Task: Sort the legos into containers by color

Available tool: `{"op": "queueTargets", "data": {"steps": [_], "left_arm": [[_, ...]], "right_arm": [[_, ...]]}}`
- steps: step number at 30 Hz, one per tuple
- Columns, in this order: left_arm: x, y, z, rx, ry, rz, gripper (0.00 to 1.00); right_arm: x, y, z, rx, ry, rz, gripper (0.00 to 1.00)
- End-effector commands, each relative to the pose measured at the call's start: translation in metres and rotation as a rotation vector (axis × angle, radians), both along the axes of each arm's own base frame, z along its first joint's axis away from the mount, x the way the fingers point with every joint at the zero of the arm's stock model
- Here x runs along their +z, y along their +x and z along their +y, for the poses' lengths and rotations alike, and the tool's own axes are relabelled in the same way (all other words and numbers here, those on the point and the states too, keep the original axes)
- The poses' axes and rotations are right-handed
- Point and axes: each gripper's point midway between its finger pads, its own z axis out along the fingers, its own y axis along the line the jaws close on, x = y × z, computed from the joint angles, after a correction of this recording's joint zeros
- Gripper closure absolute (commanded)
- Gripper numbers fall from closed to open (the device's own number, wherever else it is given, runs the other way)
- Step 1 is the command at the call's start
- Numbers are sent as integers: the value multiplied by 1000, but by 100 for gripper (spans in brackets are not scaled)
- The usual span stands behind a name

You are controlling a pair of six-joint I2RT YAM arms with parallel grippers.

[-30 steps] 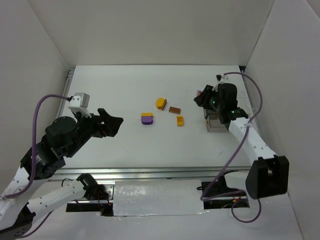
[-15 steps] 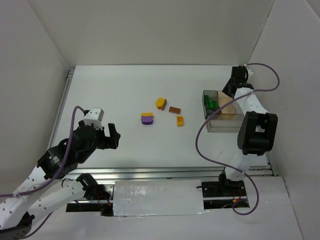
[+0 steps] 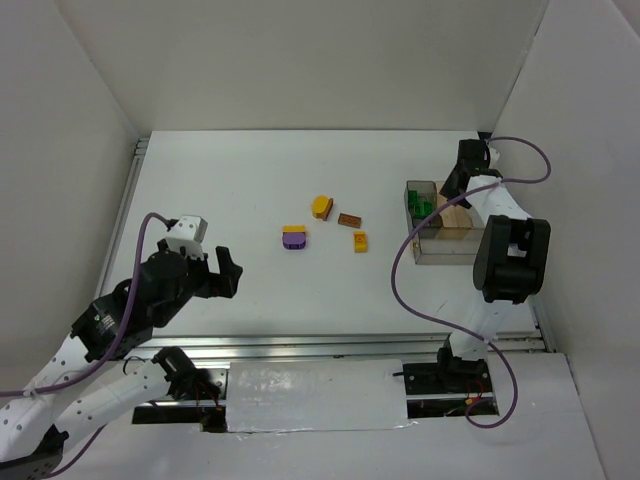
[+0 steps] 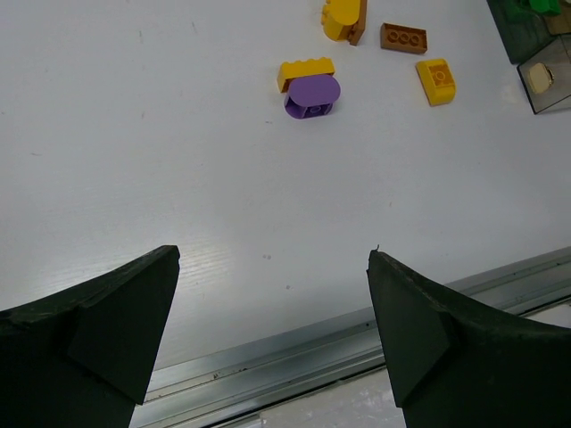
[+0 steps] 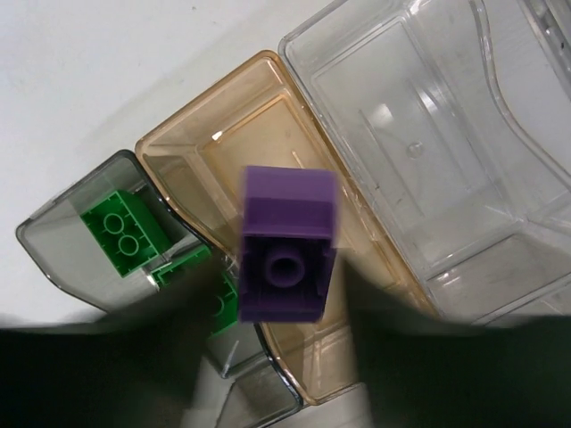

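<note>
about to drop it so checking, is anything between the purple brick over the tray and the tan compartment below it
Nothing visible does. In the right wrist view the purple brick hangs directly over the open tan compartment, and no other brick shows in it. The green bricks lie beside it in the grey compartment.

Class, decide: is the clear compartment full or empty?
Empty. In the right wrist view the clear compartment shows only its bare floor, with nothing inside.
</note>
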Motion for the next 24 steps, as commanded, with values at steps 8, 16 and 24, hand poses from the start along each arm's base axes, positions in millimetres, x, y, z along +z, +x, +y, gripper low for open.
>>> {"op": "queueTargets", "data": {"steps": [8, 16, 24], "left_arm": [[4, 7, -4, -8, 12, -19, 0], [-29, 33, -26, 71, 100, 176, 0], [-64, 101, -90, 156, 64, 286, 0]], "right_arm": [[29, 3, 2, -14, 16, -60, 11], [97, -32, 102, 200, 225, -230, 10], [142, -127, 196, 499, 421, -374, 0]]}}
